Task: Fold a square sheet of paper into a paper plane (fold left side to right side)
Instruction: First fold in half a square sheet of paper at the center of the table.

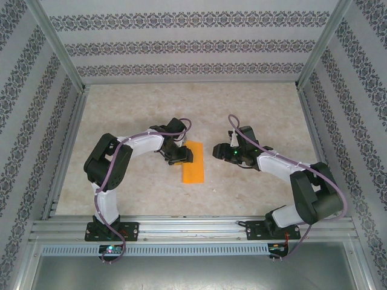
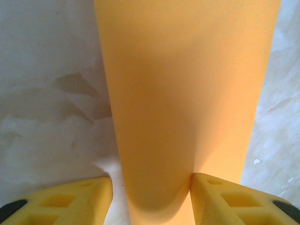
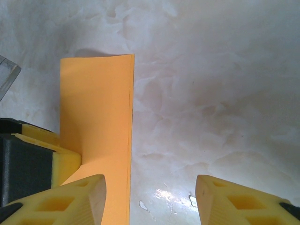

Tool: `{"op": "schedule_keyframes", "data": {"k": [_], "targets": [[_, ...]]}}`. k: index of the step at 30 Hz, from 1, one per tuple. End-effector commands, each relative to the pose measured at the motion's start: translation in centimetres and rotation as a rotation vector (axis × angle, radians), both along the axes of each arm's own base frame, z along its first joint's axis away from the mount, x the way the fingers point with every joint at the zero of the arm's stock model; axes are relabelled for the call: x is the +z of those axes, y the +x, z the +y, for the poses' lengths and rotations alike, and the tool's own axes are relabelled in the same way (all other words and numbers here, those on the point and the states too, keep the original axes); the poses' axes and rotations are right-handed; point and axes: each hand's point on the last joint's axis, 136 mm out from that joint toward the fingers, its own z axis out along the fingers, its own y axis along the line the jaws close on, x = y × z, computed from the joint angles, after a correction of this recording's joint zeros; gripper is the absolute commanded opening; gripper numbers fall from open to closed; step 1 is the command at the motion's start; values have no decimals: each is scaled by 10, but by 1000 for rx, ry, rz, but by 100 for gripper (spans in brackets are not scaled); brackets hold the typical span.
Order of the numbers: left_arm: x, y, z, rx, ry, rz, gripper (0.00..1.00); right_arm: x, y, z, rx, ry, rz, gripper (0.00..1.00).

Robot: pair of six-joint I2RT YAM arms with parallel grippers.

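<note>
1. The square sheet of paper (image 1: 193,168), smooth matte orange, was seen folded into a narrow rectangle and laid flat on the marbled beige tabletop (image 1: 260,115).
2. The left claw (image 1: 180,156) was held apart, its ribbed yellow fingers (image 2: 70,201) astride the sheet's left edge.
3. The right claw (image 1: 219,151) was held apart and empty, just beside the sheet.

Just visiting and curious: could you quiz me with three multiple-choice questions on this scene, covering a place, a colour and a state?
1. Where is the paper? A) flat on the table under the left gripper B) hanging in the air C) in a drawer
2. Its colour? A) blue B) orange C) white
3. The right gripper is: A) shut on the paper B) shut, empty C) open
Answers: 1A, lying flat between that gripper's jaws; 2B, plainly orange; 3C, jaws apart over bare table.
</note>
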Motion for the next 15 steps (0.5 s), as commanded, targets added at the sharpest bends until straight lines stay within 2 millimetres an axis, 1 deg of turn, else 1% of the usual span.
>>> {"op": "schedule_keyframes", "data": {"k": [1,15], "targets": [[-56,-29,-9,-74,61,86,51,-1,-2,-7,-4,-21,-10,53],[-63,-34,-13,-85,65,122,53,-1,-2,-7,-1,-26,-9,54]]}}
